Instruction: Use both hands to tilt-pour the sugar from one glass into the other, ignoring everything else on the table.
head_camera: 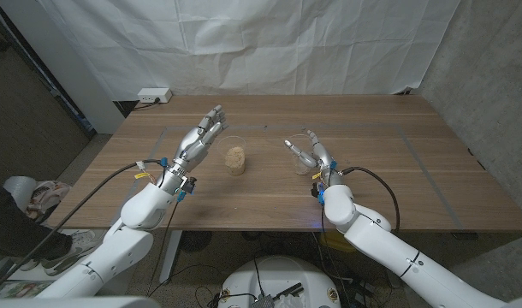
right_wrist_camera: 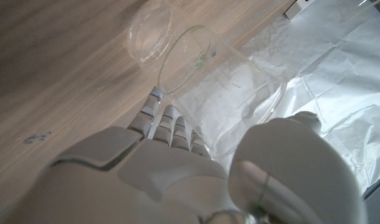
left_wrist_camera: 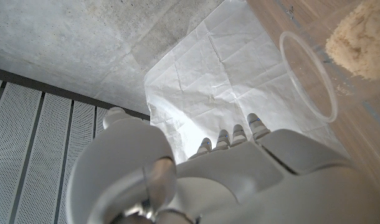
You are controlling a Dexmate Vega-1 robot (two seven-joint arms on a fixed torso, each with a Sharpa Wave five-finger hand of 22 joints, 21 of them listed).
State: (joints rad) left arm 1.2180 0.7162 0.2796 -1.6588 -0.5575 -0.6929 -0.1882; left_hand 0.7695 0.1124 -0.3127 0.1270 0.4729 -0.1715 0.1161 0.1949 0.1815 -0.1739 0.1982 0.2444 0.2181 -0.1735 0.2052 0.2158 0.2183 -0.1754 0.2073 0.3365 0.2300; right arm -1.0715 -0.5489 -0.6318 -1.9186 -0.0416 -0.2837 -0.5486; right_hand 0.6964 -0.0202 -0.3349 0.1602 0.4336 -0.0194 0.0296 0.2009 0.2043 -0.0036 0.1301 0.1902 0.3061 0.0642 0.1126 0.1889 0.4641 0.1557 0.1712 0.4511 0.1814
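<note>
1. Your left hand (head_camera: 201,137) is spread, holding nothing, sugar glass (head_camera: 235,159) just beside its fingers.
2. Right hand (head_camera: 313,154) is still open beside the empty glass (head_camera: 302,158).
3. Squeeze crooked and either could tip on the bench (head_camera: 398,180).

two glasses (head_camera: 234,155) (head_camera: 302,157), two robot hands (head_camera: 201,137) (head_camera: 312,152), perhaps one power strip (head_camera: 154,96)

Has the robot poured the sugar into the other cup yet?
Not yet. The sugar is all in its glass, standing upright beside the open left hand. The right hand is at the empty glass; it is still open. Lifting, tilting and pouring are left.
</note>
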